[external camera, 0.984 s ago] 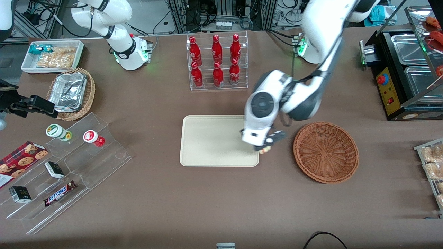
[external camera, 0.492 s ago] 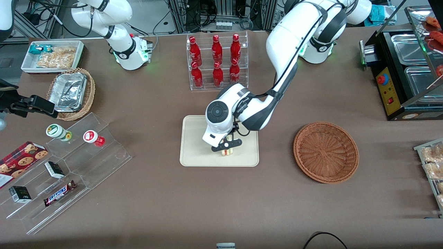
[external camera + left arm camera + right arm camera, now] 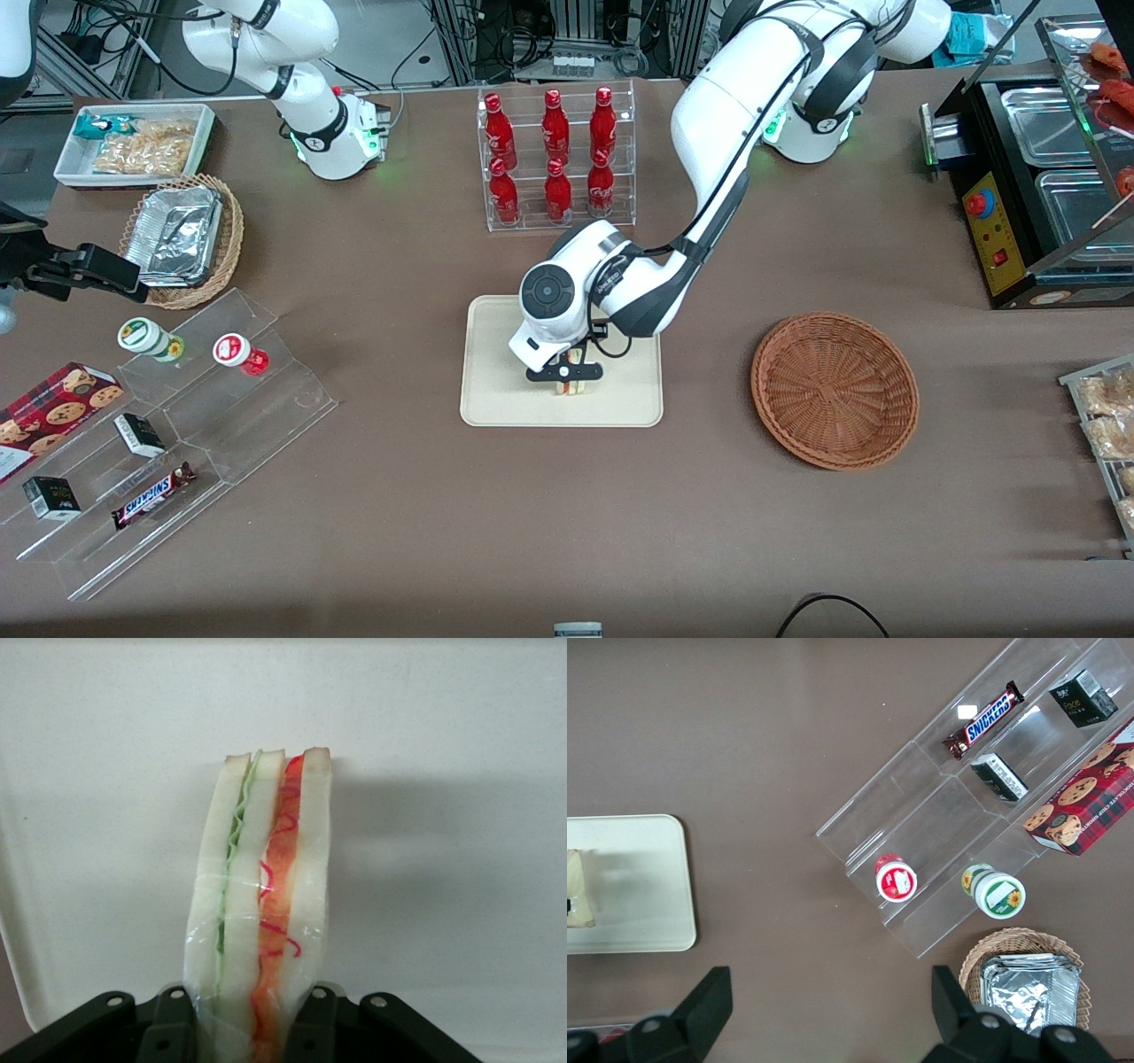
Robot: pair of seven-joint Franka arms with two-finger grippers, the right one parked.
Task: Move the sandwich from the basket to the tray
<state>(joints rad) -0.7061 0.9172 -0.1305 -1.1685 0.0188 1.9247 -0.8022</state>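
Half a second before, the gripper (image 3: 564, 373) had hung a little nearer the front camera and slightly toward the working arm's end; by this moment it had shifted a touch toward the bottle rack (image 3: 558, 159) and toward the middle of the tray (image 3: 496, 390), carrying the sandwich (image 3: 567, 383) along with it. A second before, it had been only at the tray's edge nearest the basket (image 3: 834, 388).

From the front, the wrist housing covered most of the gripper and the upper part of the sandwich, so only a small pale piece showed beneath the black fingers. In the left wrist view the base of the sandwich (image 3: 261, 904) ran out of the picture between the two black fingers (image 3: 173, 1028), and whether its lower edge touched the tray (image 3: 443, 771) could not be made out. In the right wrist view the sandwich (image 3: 578, 890) was cut by the picture's border.

The left arm reached from its base down past the bottle rack, elbow bent, with the wrist pointing down over the tray. The fingers were closed against the two bread faces, holding the sandwich on edge, its green and orange-red layers showing. The basket lay well apart from the gripper, toward the working arm's end of the table.
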